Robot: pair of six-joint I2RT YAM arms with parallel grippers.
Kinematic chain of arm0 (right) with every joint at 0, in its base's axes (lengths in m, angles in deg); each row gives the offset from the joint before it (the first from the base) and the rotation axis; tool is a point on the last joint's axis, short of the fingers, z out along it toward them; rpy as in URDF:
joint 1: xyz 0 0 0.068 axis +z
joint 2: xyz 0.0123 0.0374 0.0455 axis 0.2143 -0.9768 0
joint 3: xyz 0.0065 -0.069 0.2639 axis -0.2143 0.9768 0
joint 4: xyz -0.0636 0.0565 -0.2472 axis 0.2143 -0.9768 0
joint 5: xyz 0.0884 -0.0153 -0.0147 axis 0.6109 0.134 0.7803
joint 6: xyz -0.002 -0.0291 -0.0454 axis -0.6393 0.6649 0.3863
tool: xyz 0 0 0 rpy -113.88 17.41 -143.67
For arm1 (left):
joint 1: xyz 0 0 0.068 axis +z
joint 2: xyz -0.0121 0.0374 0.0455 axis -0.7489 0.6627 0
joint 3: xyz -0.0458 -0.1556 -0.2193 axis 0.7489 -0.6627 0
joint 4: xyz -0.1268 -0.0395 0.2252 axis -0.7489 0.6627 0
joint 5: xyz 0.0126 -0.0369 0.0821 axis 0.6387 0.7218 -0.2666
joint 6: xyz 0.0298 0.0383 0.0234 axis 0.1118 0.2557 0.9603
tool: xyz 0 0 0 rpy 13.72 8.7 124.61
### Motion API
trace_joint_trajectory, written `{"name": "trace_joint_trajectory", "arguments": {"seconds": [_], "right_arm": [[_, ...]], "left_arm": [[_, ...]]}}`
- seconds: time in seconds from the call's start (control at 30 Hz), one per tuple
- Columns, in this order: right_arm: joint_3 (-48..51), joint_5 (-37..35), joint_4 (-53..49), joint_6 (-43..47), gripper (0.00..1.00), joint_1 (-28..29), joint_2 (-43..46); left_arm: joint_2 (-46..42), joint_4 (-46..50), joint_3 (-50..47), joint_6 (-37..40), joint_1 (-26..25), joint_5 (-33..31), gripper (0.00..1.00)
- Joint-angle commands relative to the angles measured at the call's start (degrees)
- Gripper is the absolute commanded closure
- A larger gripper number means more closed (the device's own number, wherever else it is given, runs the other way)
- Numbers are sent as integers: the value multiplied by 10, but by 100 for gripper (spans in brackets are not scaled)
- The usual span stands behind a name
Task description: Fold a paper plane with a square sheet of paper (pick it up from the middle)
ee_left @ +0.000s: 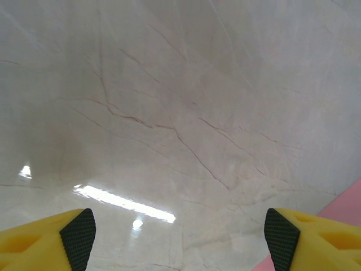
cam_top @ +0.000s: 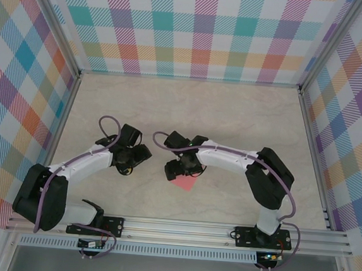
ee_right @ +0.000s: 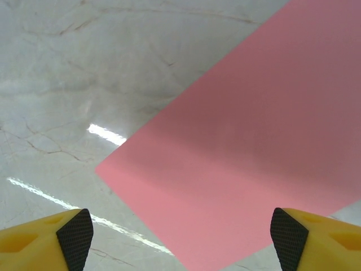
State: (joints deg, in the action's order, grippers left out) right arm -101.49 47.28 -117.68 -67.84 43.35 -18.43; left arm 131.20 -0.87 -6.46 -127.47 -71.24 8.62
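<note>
We see both arms reaching forward from their bases at the near edge of the table (cam_top: 246,116) and bending inward, so that the two wrists face each other near the table's middle. The left arm (cam_top: 80,165) runs low and diagonally from its base toward the centre, and the left gripper (cam_top: 134,158) points down at the marble surface. In the left wrist view its yellow fingers (ee_left: 34,243) stand wide apart, with bare tabletop between the black pads (ee_left: 79,237) and nothing held. The right arm (cam_top: 242,160) rises at the elbow, then arches leftward, placing the right gripper (cam_top: 179,168) over the square sheet of paper (ee_right: 254,141). In the right wrist view its jaws are likewise wide apart and grip nothing; the sheet lies on the table beneath them. The sheet rests near the front centre of the table, partly covered by the right gripper in the top view. A pink edge of it also shows at the lower right of the left wrist view.
</note>
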Motion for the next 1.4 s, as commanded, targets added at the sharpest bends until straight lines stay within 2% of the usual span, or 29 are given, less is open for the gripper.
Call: {"name": "trace_joint_trajectory", "arguments": {"seconds": [0.0, 0.23, 0.73, 0.93, 1.07, 1.23, 1.37], "right_arm": [[-32, -21, -34, -19, 14, 8, -32], [-58, -20, -50, -29, 13, 16, -82], [-47, -51, -73, -42, 17, 17, -142], [-28, -28, -50, -36, 25, 15, -139], [-10, -2, -27, -30, 27, 7, -127], [36, 64, 30, 4, 26, -14, -96], [54, 73, 41, 30, 26, -27, -83]], "left_arm": [[-15, 17, -12, 5, 17, 14, 16], [-25, 27, -19, 6, 29, 6, 12], [-27, 35, -20, 10, 30, 0, 12], [-27, 37, -20, 11, 31, 1, 12], [-28, 40, -20, 12, 30, 2, 12], [-31, 40, -22, 12, 30, 3, 11], [-34, 42, -22, 13, 31, 3, 12]]}}
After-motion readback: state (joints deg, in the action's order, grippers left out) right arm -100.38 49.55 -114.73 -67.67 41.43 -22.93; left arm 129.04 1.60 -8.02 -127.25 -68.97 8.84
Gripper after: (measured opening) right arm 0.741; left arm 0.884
